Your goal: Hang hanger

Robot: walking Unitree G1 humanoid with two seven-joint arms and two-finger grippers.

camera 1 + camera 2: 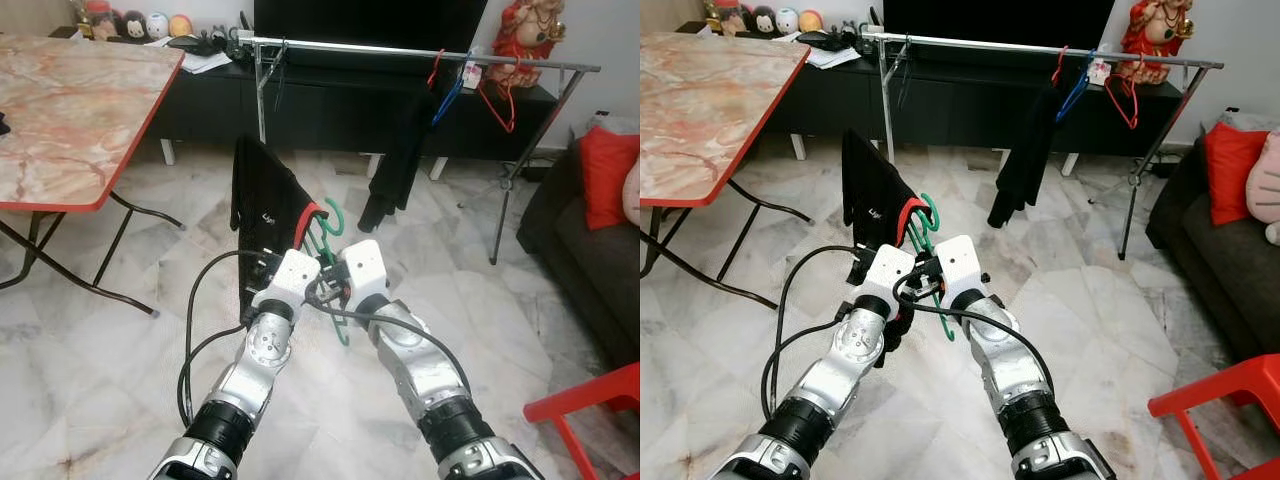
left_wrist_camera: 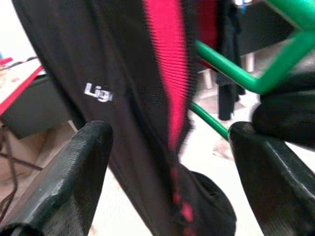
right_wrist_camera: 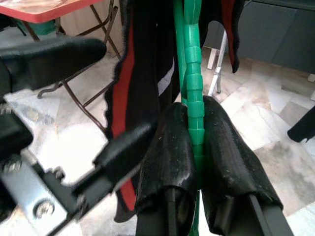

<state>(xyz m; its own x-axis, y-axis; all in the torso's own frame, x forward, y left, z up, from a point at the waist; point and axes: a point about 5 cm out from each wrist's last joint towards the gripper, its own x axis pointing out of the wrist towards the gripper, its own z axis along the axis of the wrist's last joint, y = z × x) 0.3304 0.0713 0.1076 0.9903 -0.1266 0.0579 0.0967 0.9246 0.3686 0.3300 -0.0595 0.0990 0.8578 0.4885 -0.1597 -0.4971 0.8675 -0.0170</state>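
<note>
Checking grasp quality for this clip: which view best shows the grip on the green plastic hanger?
The right wrist view: the right gripper is shut on the green plastic hanger, its ridged bar pinched between both fingers. The left wrist view shows only bent green bar sections; the eye views show its hook from afar.

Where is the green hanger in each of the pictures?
Left eye view: the green hanger sits in the middle, its hook poking up above the two wrists, beside the black garment.
Right eye view: middle again, hook above the wrists.
Left wrist view: green bars cross behind the garment.
Right wrist view: the hanger runs up the middle, pinched by the right pincer.
Shared landmark: the garment's red stripe.
</note>
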